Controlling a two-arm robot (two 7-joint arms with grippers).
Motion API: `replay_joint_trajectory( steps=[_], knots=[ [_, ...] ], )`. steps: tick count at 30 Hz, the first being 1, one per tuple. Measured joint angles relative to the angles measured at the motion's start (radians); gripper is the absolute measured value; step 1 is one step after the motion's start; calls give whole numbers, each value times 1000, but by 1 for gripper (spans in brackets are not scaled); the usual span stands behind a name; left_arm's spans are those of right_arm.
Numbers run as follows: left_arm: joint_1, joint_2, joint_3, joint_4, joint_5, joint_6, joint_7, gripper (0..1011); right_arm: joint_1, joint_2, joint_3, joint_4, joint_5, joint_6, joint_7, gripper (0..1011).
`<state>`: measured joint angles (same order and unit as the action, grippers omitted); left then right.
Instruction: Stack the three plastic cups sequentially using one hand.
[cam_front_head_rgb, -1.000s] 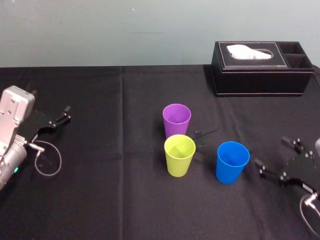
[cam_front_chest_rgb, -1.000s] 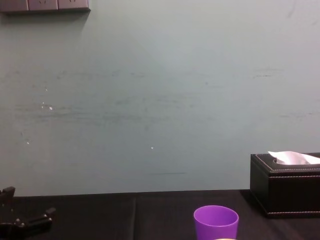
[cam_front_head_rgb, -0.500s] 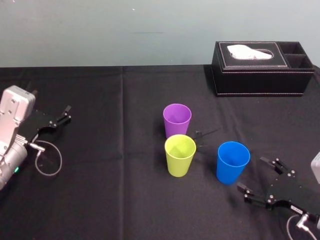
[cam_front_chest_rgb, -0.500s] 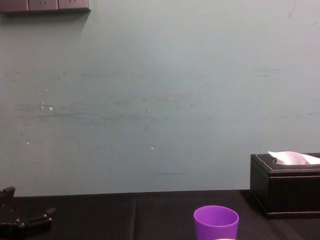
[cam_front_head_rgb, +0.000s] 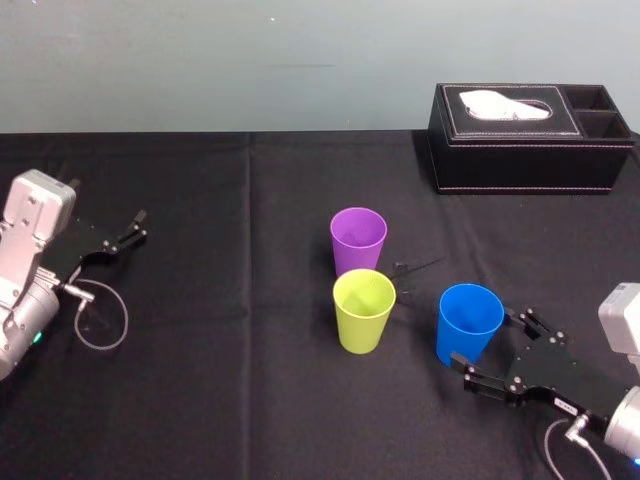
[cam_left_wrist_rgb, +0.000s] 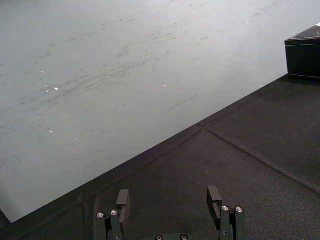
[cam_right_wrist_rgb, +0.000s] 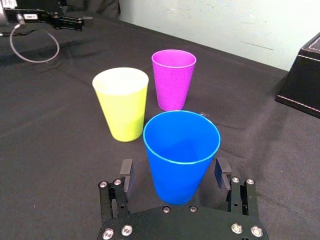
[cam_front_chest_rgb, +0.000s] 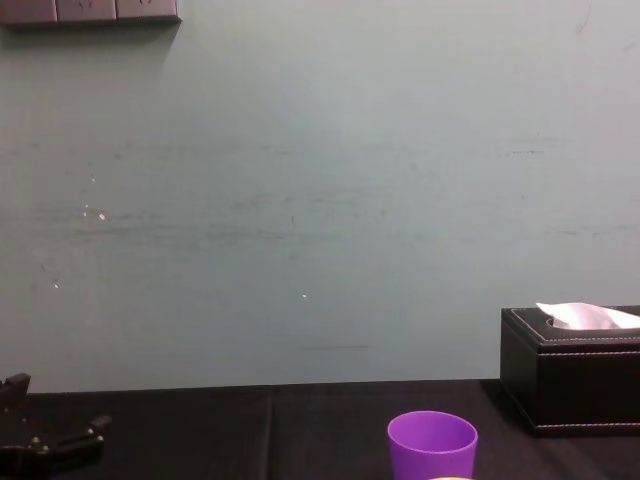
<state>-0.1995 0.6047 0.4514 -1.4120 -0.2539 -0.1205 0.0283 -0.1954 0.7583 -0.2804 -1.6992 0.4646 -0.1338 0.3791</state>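
The right tool (cam_front_head_rgb: 485, 337) has slid in along the desk (cam_front_head_rgb: 250, 400) and now straddles the upright blue cup (cam_right_wrist_rgb: 181, 150), fingers spread and unclenched, so a first grasp looks imminent; yellow-green cup (cam_front_head_rgb: 363, 310) and purple cup (cam_front_head_rgb: 358, 240) wait beyond, and the left tool (cam_front_head_rgb: 138, 228) is parked released.

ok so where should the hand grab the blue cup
Probably across its side wall at mid-height, coming level from the robot's right. The blue cup stands upright, tapering downward; the right hand sits open on that side, the yellow-green cup stands on its left. Left hand idles far left.
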Motion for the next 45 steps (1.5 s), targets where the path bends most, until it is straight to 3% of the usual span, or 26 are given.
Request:
replay_joint_trajectory(
  steps=[25, 35, 45],
  knots=[
    [0, 0, 0, 0, 0, 0, 0, 1011, 75, -141, 0, 79, -73, 11, 0, 1003],
    [0, 0, 0, 0, 0, 0, 0, 1011, 76, -177, 19, 100, -66, -4, 30, 1003],
    [0, 0, 0, 0, 0, 0, 0, 1012, 76, -176, 18, 99, -65, -5, 30, 982]
  ],
)
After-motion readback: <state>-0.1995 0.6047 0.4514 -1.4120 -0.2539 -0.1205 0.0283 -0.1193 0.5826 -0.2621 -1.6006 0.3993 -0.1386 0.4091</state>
